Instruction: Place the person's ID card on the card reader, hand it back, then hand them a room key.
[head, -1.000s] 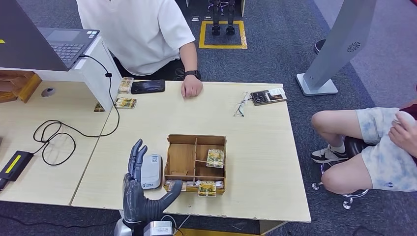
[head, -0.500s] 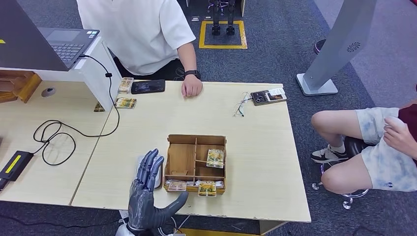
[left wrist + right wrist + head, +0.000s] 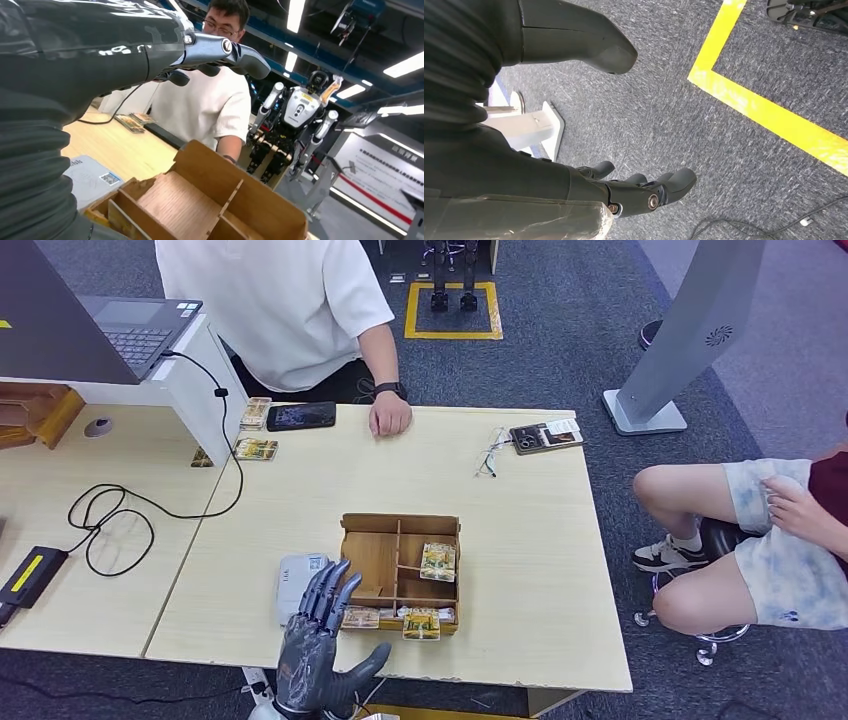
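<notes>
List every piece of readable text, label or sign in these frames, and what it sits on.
None can be read.
Card reader: blue logo and QR sticker, too small.
Wall sign behind the other robot: characters blurred.
Cards in the wooden box: print too small.

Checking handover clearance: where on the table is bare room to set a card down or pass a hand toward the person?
Bare wood runs between the wooden tray and the person's hand, and right of the tray below the glasses. Crowded: the near edge, where the left hand hovers beside the card reader.
</notes>
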